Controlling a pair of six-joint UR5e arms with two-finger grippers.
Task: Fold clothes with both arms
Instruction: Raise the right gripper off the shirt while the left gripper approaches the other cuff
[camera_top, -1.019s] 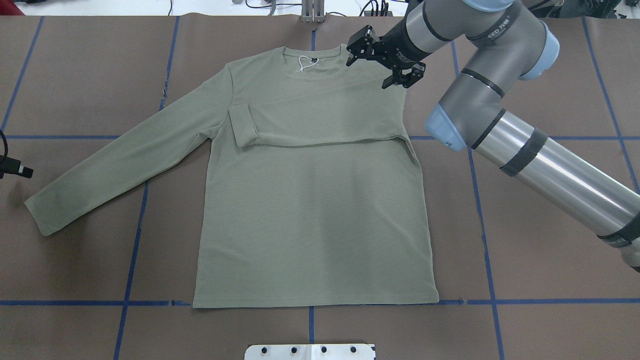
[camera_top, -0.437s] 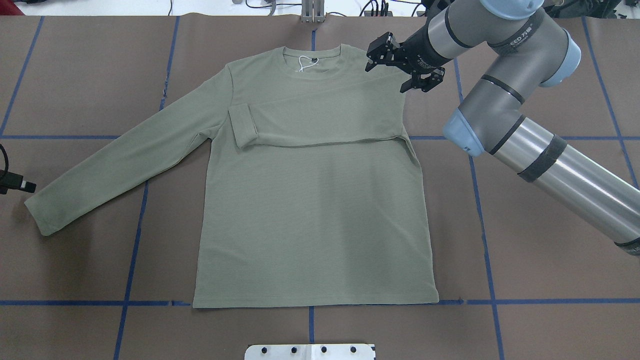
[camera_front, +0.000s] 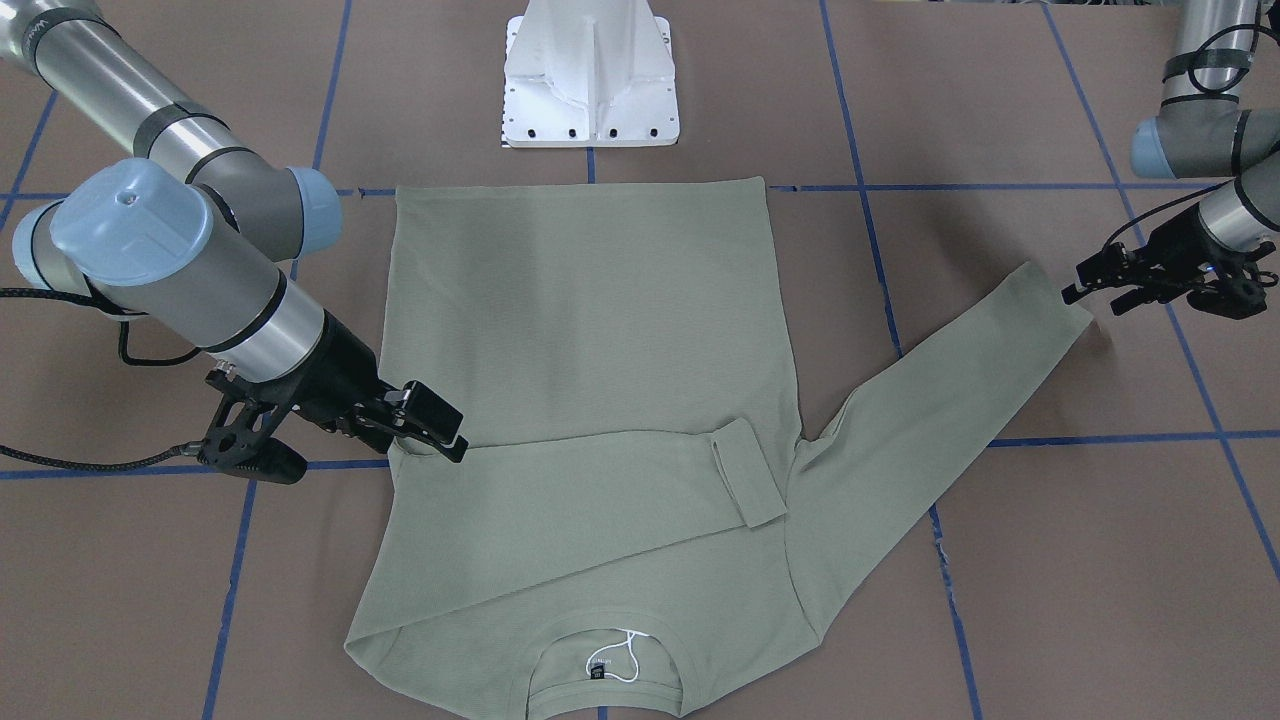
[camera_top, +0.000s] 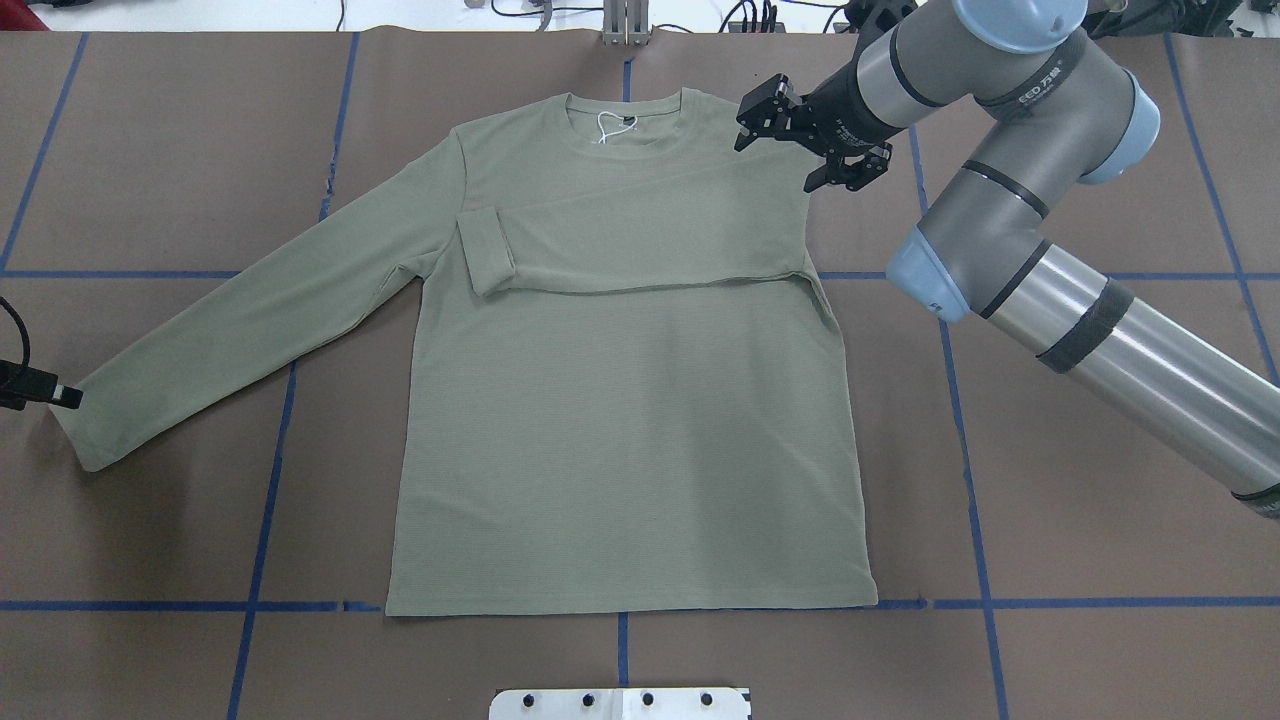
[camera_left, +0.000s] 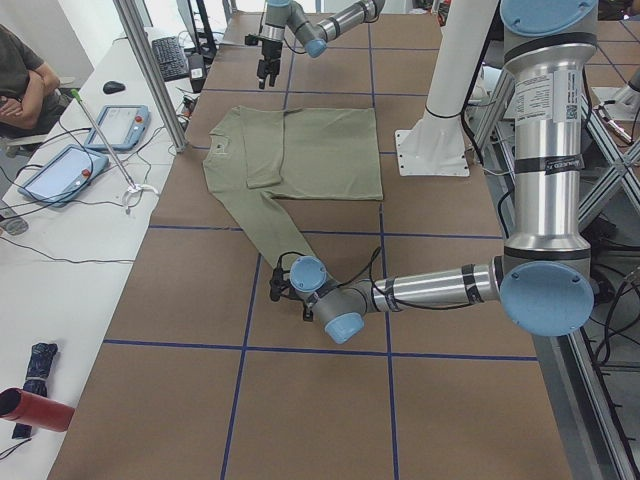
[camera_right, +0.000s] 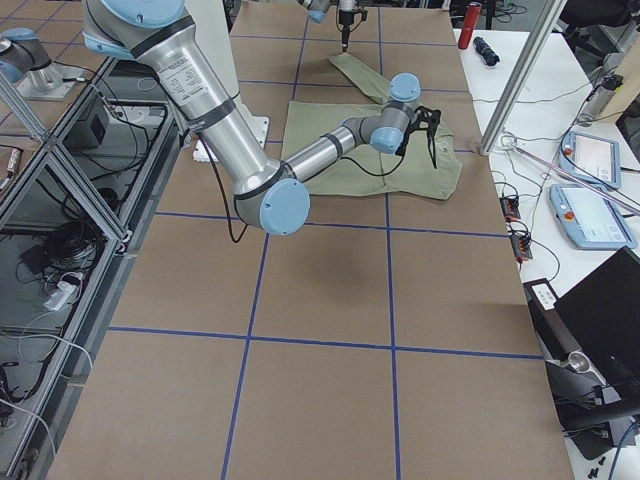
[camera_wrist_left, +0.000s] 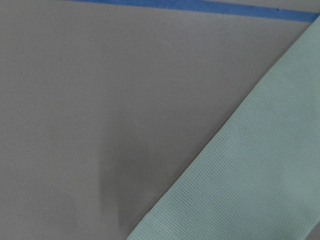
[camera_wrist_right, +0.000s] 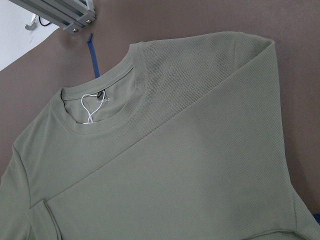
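Overhead exterior: white plate (camera_top: 620, 703) near shirt (camera_top: 620, 430) hem

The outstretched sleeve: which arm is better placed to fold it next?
Left, probably. The left tool hovers beside that sleeve's cuff, while the right tool is at the opposite shoulder, across the shirt.

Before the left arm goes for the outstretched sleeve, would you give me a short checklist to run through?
1. Folded sleeve lies flat across the chest of the shirt: ok.
2. Outstretched sleeve flat, cuff uncovered: ok.
3. Left gripper open beside that cuff: ok.
4. Right gripper open, holding nothing: ok.
5. Left gripper low enough to pinch the cuff: cannot tell.
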